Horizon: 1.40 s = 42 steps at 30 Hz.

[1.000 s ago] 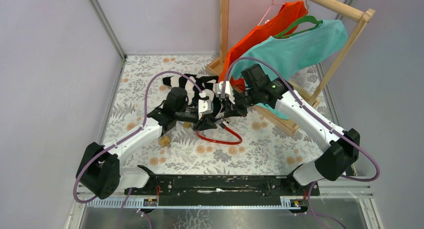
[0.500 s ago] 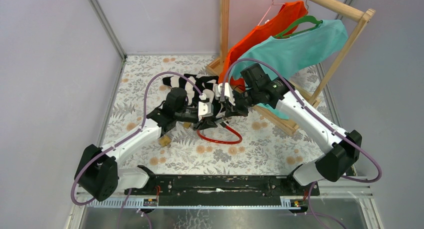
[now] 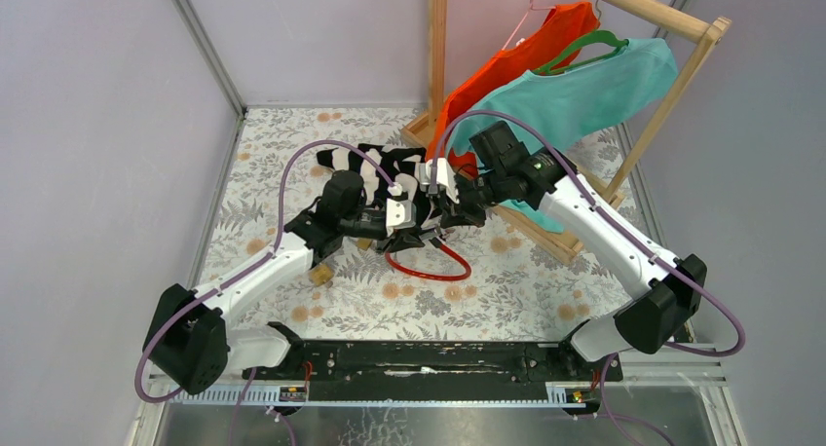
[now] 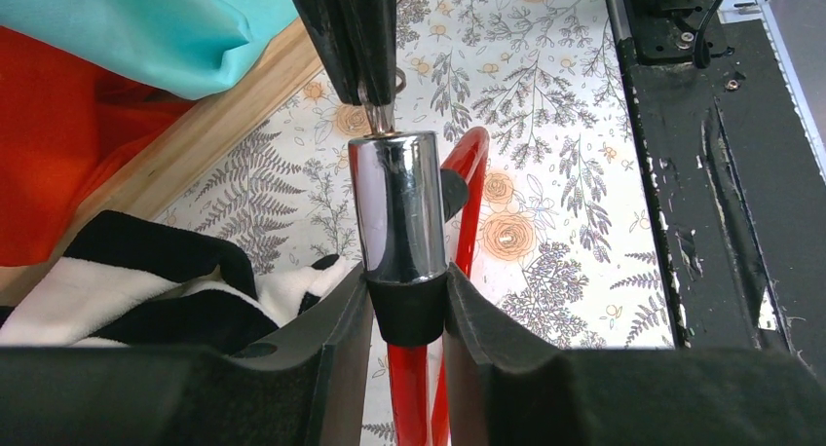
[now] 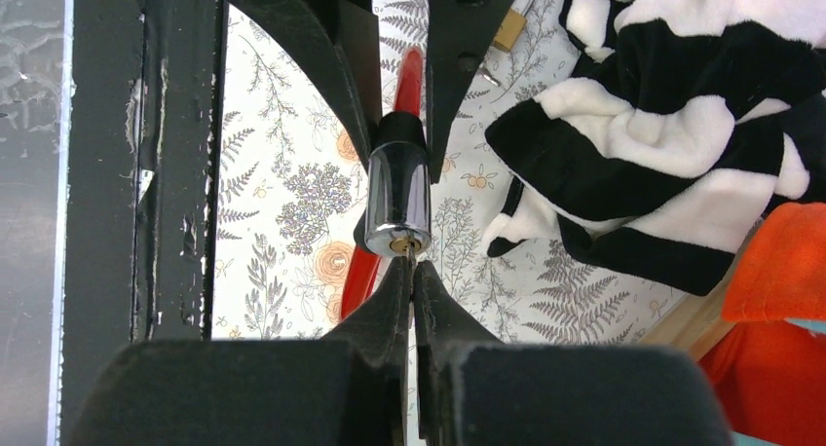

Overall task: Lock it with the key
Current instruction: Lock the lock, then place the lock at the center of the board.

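Observation:
A red cable lock [image 3: 429, 267] with a chrome cylinder [image 4: 396, 207] lies over the floral table. My left gripper [image 4: 409, 305] is shut on the cylinder's black collar and holds it up; the chrome cylinder also shows in the right wrist view [image 5: 397, 198], its brass keyhole facing my right gripper. My right gripper [image 5: 412, 271] is shut on a thin key [image 5: 411, 258] whose tip sits in the keyhole. In the left wrist view the key [image 4: 381, 118] runs from the right fingers [image 4: 351, 37] into the cylinder's end. Both grippers meet at mid-table [image 3: 429, 222].
A black-and-white striped cloth [image 3: 375, 168] lies just behind the grippers. A wooden clothes rack [image 3: 575, 241] with an orange shirt [image 3: 526, 47] and a teal shirt [image 3: 584, 91] stands at the back right. A small brass padlock [image 3: 321, 271] lies left of the lock.
My right arm has shifted slightly towards the right. The left arm holds nearly still.

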Each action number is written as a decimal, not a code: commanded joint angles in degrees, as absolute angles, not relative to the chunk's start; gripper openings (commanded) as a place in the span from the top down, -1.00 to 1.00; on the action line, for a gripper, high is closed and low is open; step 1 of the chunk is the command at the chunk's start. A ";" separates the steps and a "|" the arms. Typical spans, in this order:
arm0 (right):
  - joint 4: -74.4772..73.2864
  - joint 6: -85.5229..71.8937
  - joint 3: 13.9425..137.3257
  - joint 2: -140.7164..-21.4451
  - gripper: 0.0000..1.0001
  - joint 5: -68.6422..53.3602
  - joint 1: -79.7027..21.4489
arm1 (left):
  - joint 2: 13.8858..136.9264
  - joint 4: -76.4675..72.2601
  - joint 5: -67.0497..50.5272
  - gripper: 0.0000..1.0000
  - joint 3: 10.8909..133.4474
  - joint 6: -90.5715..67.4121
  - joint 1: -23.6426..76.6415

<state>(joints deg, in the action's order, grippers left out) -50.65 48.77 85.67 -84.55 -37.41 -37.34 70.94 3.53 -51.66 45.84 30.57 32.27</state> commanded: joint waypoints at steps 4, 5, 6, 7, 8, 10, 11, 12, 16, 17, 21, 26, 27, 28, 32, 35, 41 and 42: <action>-55.04 46.53 88.12 -81.67 1.00 -31.60 -34.63 | 70.31 10.23 -50.12 1.00 44.42 30.15 32.04; -53.54 46.78 86.58 -80.62 1.00 -31.03 -34.63 | 70.45 10.34 -50.74 1.00 44.55 30.04 32.08; -51.78 47.43 84.87 -79.66 1.00 -30.27 -34.67 | 70.76 10.32 -51.72 1.00 44.64 29.79 32.08; -49.97 47.95 83.74 -78.85 1.00 -29.57 -34.62 | 70.94 10.41 -52.57 1.00 44.80 29.49 32.09; -49.35 48.23 83.08 -78.54 1.00 -28.71 -34.63 | 71.07 10.38 -53.02 1.00 44.90 29.26 32.04; -50.29 48.46 83.85 -79.16 1.00 -28.00 -34.63 | 71.07 10.39 -53.02 1.00 44.94 29.24 32.06; -51.08 48.44 84.68 -79.65 1.00 -27.69 -34.65 | 70.96 10.42 -52.74 1.00 44.85 29.37 32.06; -51.76 48.19 85.46 -80.05 1.00 -27.42 -34.57 | 70.80 10.39 -52.47 1.00 44.68 29.69 32.06; -53.11 48.30 87.89 -80.16 1.00 -27.60 -33.43 | 70.28 10.51 -52.01 1.00 44.13 30.76 32.01; -53.79 48.59 88.60 -80.20 1.00 -27.66 -33.14 | 70.31 10.47 -52.03 1.00 44.00 30.90 31.99; -57.36 49.74 91.87 -80.99 1.00 -27.82 -32.37 | 70.12 10.77 -51.46 1.00 44.46 31.31 32.02; -60.28 50.09 93.22 -81.73 1.00 -27.53 -32.02 | 70.06 11.17 -50.82 1.00 45.46 31.40 32.03; -60.10 49.77 92.61 -81.35 1.00 -27.89 -31.81 | 70.05 11.17 -50.73 1.00 45.58 31.20 31.95; -59.64 49.19 91.71 -80.68 1.00 -28.21 -31.63 | 70.03 11.05 -50.76 1.00 45.73 30.72 31.80; -53.89 45.20 85.32 -76.15 1.00 -28.68 -31.20 | 70.01 8.19 -53.57 1.00 46.89 24.80 29.02; -50.29 41.70 80.77 -73.18 1.00 -28.88 -31.22 | 70.75 6.49 -56.27 1.00 49.17 19.61 26.18; -45.25 38.53 71.27 -69.47 1.00 -27.88 -31.31 | 73.47 11.73 -56.32 1.00 58.35 13.49 21.70; -44.69 38.38 69.81 -69.20 1.00 -27.67 -31.29 | 73.70 12.29 -56.48 1.00 59.53 12.29 20.80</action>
<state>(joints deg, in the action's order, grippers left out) -49.80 41.60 74.06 -71.22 -28.91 -31.48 73.10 10.04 -54.48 53.25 18.50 23.24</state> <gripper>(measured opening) 0.020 0.346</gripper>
